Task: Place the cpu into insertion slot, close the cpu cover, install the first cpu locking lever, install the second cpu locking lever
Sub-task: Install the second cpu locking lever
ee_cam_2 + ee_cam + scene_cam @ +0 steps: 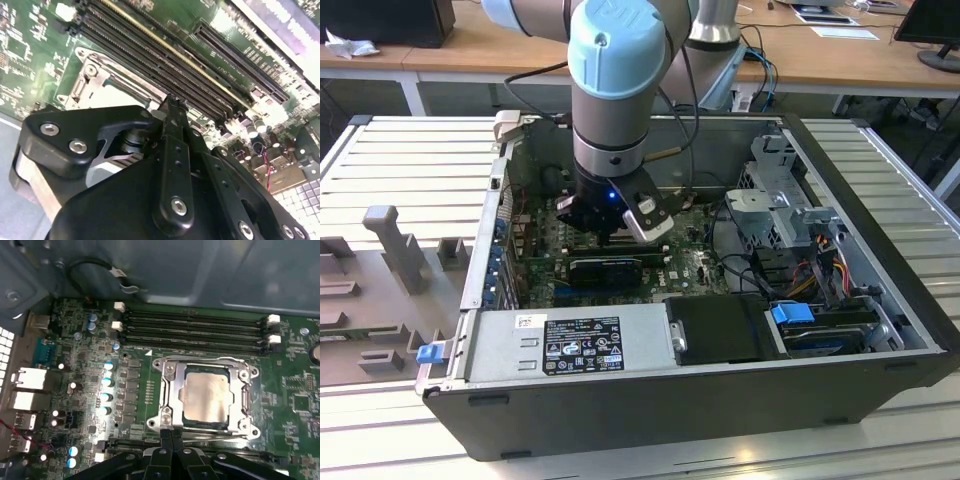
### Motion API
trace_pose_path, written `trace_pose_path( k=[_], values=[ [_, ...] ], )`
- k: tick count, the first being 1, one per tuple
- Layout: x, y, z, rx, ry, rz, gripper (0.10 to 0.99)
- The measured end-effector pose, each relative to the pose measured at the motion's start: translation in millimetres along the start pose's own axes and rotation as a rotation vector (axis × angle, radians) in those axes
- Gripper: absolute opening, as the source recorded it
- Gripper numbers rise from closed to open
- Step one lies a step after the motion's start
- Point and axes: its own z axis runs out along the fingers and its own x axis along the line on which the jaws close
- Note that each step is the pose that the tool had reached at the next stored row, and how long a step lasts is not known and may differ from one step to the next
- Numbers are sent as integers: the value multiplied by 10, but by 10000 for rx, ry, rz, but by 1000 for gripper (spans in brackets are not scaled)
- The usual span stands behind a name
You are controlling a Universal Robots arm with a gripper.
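One open computer case [720, 400] fills my exterior view's centre. Mid-frame in my first wrist view, the cpu cover [172, 390] lies shut over the cpu [206, 397], seated in its socket; levers I judge unfinished. My tool [171, 437] hovers just beside, fingers together, empty.

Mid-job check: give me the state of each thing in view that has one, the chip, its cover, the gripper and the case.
cpu: seated in the socket, top showing through the cover's window.
cpu cover: closed, lying flat over the socket around the cpu.
gripper: fingertips together, holding nothing, at the edge of the socket.
memory slots: empty but for one memory stick.
computer case: open, side panel off, lying on its side on the table.
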Motion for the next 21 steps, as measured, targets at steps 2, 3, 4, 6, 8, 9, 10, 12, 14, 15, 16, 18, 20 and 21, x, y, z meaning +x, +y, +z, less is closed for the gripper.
trace_pose_path(
  k=[2,3,4,6,8,9,10,12,14,15,16,18,20,21],
  values=[
    [35,-26,29,-100,23,-132,106],
    [52,-42,30,-114,23,-145,106],
    [70,-55,29,-139,22,-152,106],
    [92,-63,34,-190,16,-161,106],
    [99,-73,45,-230,13,-167,106],
    [100,-78,55,-255,10,-170,106],
    [100,-82,62,-276,9,-171,106],
    [101,-94,81,-478,-7,-191,106],
    [103,-97,93,-547,-12,-199,106],
    [102,-100,98,-591,-13,-209,106],
    [102,-101,104,-627,-16,-216,106],
    [102,-104,120,-694,-19,-231,106],
    [108,-108,136,-757,-21,-248,106],
    [123,-108,143,-786,-20,-263,106]
  ],
)
